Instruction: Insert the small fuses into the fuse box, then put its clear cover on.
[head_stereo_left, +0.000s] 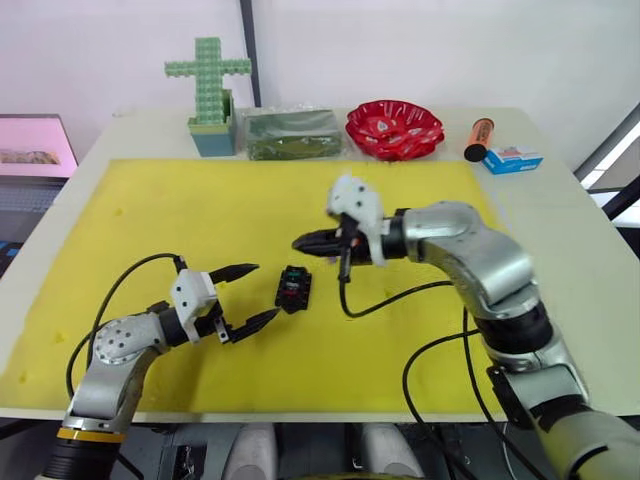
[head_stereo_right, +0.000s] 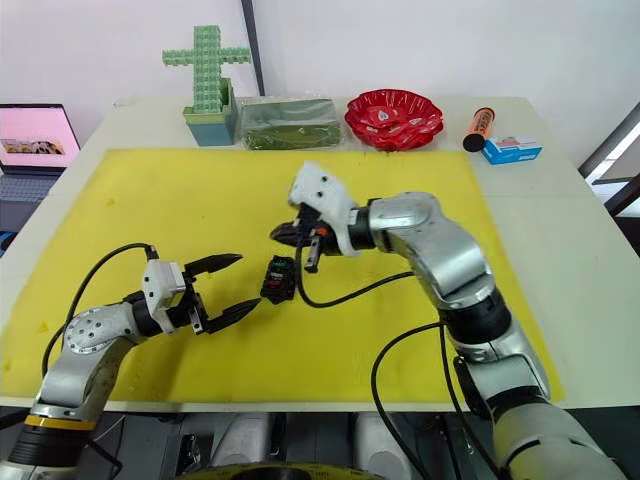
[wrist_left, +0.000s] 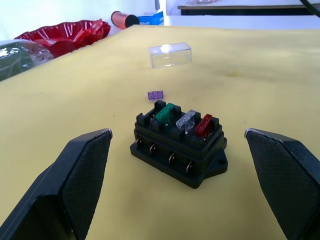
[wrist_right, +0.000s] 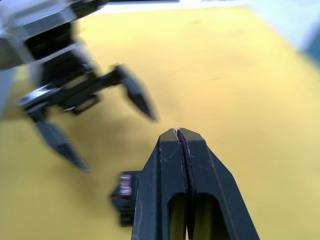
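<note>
gaping wide, left gripper (head_stereo_left: 247, 295) holding nothing, just beside box (wrist_left: 178, 143) on mat (head_stereo_left: 180, 220) | green, grey-white, red fuses (wrist_left: 186, 120) sitting in box | purple fuse (wrist_left: 155, 95) lying just behind | right gripper (wrist_right: 178, 134) pressed closed, hovering above box | cover (wrist_left: 170, 54) lying farther off

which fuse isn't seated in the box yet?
The purple fuse. It lies flat on the yellow mat just beyond the fuse box, while the green, grey-white and red fuses stand in its slots.
</note>
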